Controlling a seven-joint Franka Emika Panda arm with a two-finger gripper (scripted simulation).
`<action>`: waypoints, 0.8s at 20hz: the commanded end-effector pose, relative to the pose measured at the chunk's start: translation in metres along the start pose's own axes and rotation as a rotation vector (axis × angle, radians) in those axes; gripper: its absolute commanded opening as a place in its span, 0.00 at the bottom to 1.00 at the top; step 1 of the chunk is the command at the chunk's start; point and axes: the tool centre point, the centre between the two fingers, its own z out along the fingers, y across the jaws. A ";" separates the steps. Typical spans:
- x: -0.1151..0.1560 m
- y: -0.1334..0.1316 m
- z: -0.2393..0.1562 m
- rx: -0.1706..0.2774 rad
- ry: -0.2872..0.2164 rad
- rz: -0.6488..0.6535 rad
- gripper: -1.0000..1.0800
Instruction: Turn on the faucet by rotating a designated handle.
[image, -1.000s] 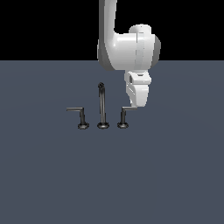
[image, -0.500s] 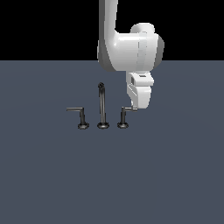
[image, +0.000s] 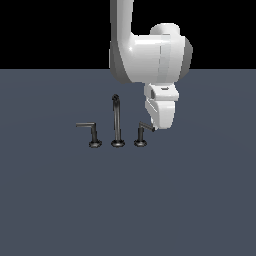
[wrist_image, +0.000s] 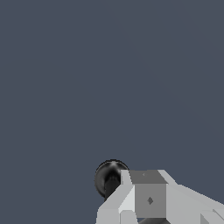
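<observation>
The faucet stands on the grey floor as three dark metal pieces: a tall spout (image: 116, 122), a long-bar lever (image: 91, 131) on the exterior view's left, and the designated handle (image: 141, 134) with the short bar on the right. My gripper (image: 156, 125) hangs at the free end of that short bar and touches it, and the bar slants slightly downward toward the gripper. In the wrist view, a white finger (wrist_image: 131, 192) overlaps the handle's round dark base (wrist_image: 109, 174). The fingers' spacing is hidden by the hand.
The flat dark grey floor (image: 190, 200) spreads around the faucet with no other objects on it. The white arm (image: 150, 57) comes down from above, to the exterior view's right of the spout.
The gripper has shifted toward the exterior view's right and a little lower. The short bar's end has swung with it from level to slightly slanted.
</observation>
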 end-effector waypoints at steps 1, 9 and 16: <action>-0.002 0.014 0.000 -0.014 -0.002 0.001 0.00; -0.018 0.023 0.000 -0.009 -0.001 0.003 0.00; -0.043 0.040 -0.001 -0.015 -0.002 0.003 0.00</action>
